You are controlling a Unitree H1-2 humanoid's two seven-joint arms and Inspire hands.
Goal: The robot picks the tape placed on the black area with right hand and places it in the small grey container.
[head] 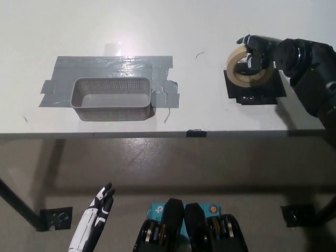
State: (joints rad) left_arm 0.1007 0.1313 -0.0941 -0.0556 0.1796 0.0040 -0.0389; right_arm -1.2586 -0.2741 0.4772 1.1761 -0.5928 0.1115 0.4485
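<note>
At your lower left, the white left hand [96, 223] rests below the table edge, fingers loosely apart and holding nothing. On the white table [157, 26], toward its left, note the small grey container [112, 99], a mesh basket sitting on a patch of grey tape strips [113, 65]. At your right, the black right hand [261, 52] grips the tape [245, 68], a tan roll held tilted with fingers through its centre. The roll sits over the black area [257, 93], well apart from the container; you cannot tell whether it touches that patch.
</note>
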